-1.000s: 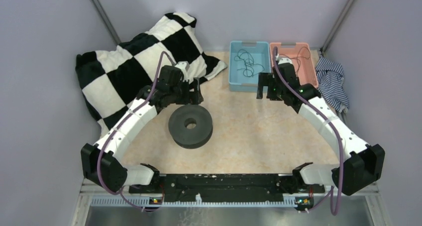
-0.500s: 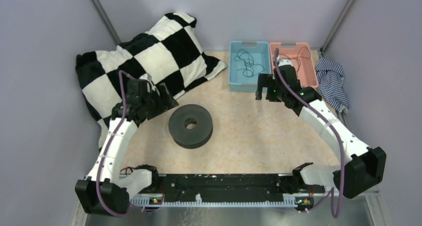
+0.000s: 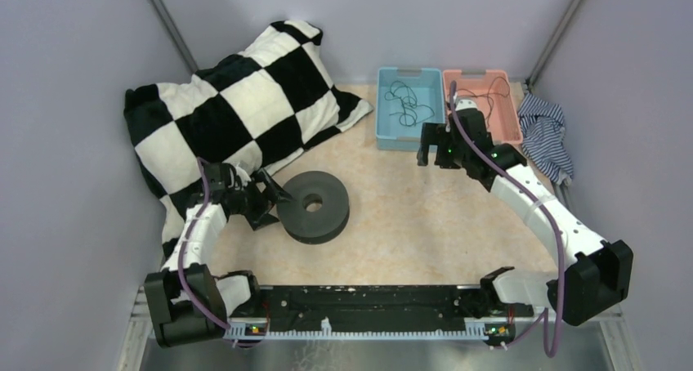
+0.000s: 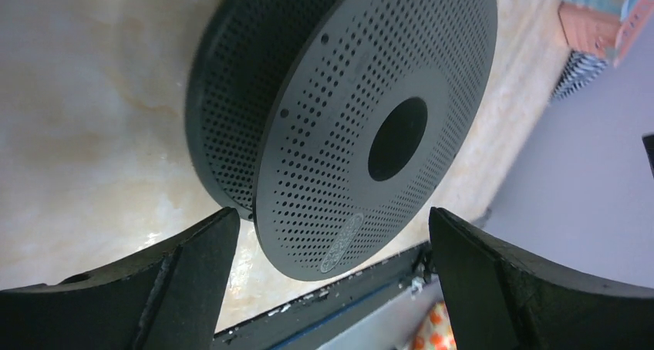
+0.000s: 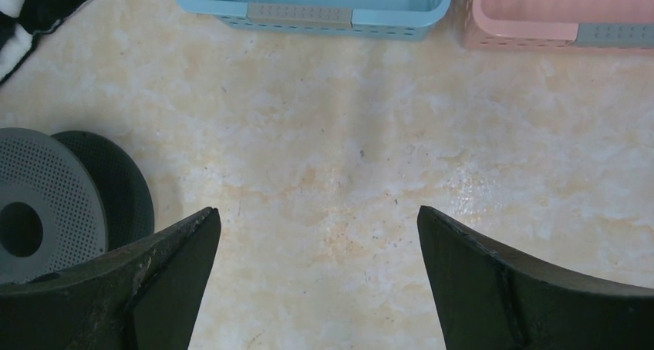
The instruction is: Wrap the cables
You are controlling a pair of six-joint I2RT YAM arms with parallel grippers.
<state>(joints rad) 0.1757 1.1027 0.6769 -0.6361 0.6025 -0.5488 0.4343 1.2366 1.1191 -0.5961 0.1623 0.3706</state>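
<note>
desk (image 3: 409, 216): carries the spool and both bins.
spool (image 3: 313, 206): lies flat mid-desk, axis vertical, hub hole up; no wire seen on it.
bins: blue bin (image 3: 400, 145) and pink bin (image 3: 482, 73) at the far edge.
cables (image 3: 404, 101): loose tangles in both bins, no single long axis, well apart from the spool.
left pincer (image 3: 275, 207): fully open, empty, aimed at the spool rim.
right pincer (image 3: 433, 146): fully open, empty, over bare desk just before the blue bin.
progress: nothing wrapped; whole job left, I judge.

Bright, even overhead light casts soft shadows, with mild glare on the tabletop (image 5: 470, 182).
</note>
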